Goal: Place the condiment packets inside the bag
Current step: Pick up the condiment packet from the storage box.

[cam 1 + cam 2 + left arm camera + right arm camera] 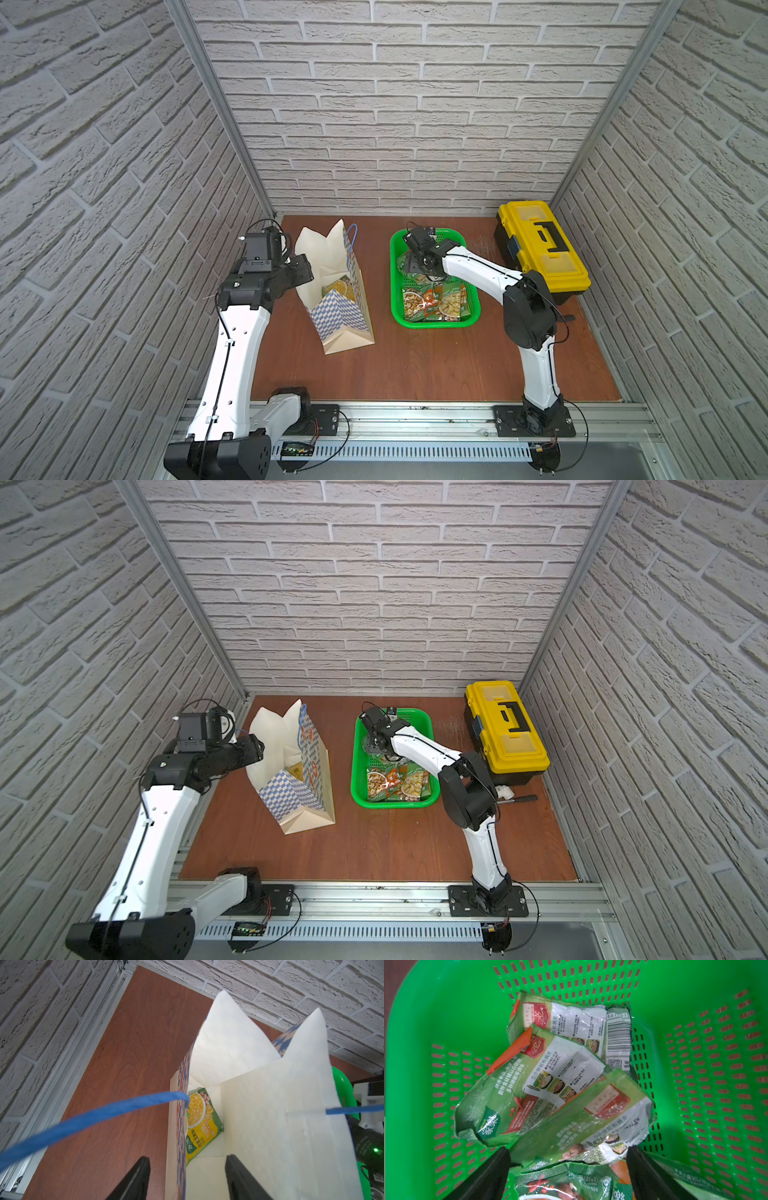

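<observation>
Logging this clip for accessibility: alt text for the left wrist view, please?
Looking down into the open white bag, where one green-and-yellow condiment packet lies at the bottom. The left claw is open at the bag's rim, and a blue cord handle crosses the wooden table.

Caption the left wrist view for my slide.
Open left hand at the mouth of the paper bag, one green packet lying on its floor.

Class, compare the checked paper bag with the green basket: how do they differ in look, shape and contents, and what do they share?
The bag is tall white paper with blue checks; the basket is low, green perforated plastic. The bag shows one packet inside; the basket holds several packets. Both stand open-topped on the table.
</observation>
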`<state>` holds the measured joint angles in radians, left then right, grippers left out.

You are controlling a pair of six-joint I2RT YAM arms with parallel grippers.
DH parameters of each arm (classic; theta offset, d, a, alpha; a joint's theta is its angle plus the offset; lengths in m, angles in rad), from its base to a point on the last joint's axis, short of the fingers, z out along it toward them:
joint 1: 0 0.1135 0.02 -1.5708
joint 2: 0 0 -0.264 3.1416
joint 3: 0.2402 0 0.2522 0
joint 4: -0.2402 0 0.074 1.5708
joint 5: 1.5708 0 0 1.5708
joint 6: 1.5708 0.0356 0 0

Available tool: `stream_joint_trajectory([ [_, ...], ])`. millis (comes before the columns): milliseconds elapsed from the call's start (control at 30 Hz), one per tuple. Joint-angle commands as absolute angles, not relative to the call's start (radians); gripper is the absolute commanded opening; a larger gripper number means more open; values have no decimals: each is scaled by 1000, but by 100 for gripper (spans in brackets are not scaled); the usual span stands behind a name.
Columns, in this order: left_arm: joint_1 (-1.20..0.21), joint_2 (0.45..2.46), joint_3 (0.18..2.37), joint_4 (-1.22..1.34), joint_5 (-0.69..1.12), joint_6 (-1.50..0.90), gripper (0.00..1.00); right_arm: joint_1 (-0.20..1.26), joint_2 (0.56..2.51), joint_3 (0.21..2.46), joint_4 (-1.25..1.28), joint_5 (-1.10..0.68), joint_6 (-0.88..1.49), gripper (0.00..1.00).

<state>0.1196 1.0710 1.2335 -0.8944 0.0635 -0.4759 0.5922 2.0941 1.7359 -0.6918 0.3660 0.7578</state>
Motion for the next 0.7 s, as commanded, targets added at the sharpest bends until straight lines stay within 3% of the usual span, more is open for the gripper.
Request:
stream_joint_trajectory([
  [0,127,1076,1216,-889,69,-487,61,606,2116,1781,-726,413,809,96],
  [667,127,1069,1221,-904,71,-495,59,609,2156,1879,-812,451,834,100],
])
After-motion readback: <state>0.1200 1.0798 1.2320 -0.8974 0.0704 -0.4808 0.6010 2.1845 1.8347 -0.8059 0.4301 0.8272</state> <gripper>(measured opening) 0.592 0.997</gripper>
